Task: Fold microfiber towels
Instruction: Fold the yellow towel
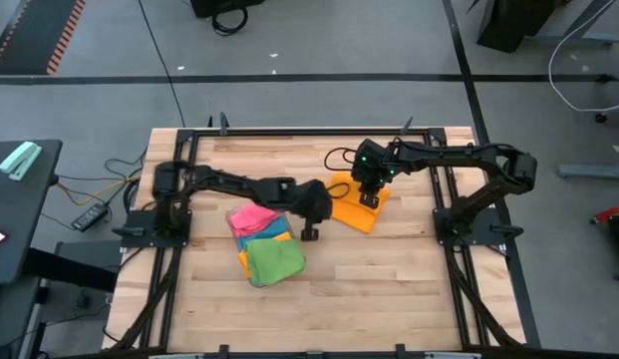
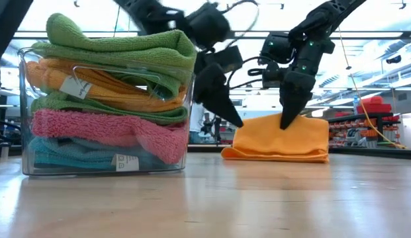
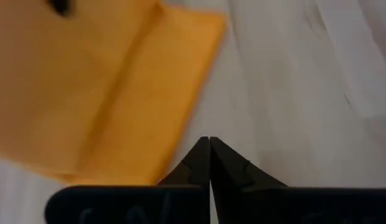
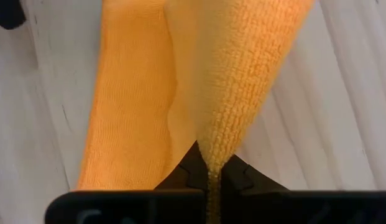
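My right gripper [image 4: 210,167] pinches a fold of the orange towel [image 1: 357,204], its fingers pressed together on the cloth at the towel's top. That towel lies folded on the wooden table [image 1: 389,289], toward the middle and right of the clear tray [image 2: 106,168]. My left gripper [image 3: 209,152] is closed on nothing, its tips just beside the orange towel's edge, above the bare wood. The tray holds a stack of folded towels [image 2: 109,99]: green, orange, green, pink, blue.

Grey floor [image 1: 319,40] w/ black tape lines, cables; bright ceiling lights [image 2: 364,46], shelving behind wood table [image 1: 389,289].
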Controlling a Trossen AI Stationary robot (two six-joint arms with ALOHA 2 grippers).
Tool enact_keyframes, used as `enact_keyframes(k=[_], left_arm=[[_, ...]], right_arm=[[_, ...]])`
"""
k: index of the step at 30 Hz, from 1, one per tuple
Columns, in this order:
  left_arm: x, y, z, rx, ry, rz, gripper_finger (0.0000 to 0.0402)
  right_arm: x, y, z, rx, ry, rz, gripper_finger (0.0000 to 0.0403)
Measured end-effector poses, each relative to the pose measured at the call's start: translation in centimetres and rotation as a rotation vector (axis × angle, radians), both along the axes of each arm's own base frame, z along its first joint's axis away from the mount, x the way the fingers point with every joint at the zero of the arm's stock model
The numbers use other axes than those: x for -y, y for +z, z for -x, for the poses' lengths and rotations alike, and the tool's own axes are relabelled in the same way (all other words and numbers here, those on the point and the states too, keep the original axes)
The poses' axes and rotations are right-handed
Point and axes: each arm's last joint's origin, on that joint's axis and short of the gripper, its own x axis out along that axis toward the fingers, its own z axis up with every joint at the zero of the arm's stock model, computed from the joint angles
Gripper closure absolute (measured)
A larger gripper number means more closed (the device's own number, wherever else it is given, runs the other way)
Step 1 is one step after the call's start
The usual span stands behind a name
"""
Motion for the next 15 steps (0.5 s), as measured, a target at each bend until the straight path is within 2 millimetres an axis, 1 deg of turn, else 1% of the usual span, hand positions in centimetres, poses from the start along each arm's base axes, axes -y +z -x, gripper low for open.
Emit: enact_keyframes(k=[2, 4, 6, 10, 13, 15], left_arm=[[-0.3, -0.4, 1.0, 0.083, 0.032, -0.011, 0.0386], [-0.6, -1.9, 2.0, 0.106, 0.08, 0.021, 0.0378], [-0.7, -3.1, 2.7, 0.09, 0.134, 0.069, 0.0371], [-0.4, -3.3, 2.8, 0.105, 0.161, 0.103, 0.0366], [-0.1, -3.1, 2.6, 0.137, 0.179, 0.074, 0.0372], [-0.1, -3.4, 2.4, 0.134, 0.198, 0.054, 0.038]], right_arm=[[0.0, 0.0, 0.0, 0.001, 0.0, 0.001, 0.039], [0.0, 0.0, 0.0, 0.002, -0.002, 0.001, 0.039], [0.0, 0.0, 0.0, 0.004, -0.002, 0.002, 0.039], [0.0, 0.0, -0.1, 0.005, -0.003, 0.001, 0.039], [0.0, 0.0, -0.1, 0.01, -0.001, 0.003, 0.039], [0.0, 0.0, -0.1, 0.013, -0.001, 0.005, 0.039]])
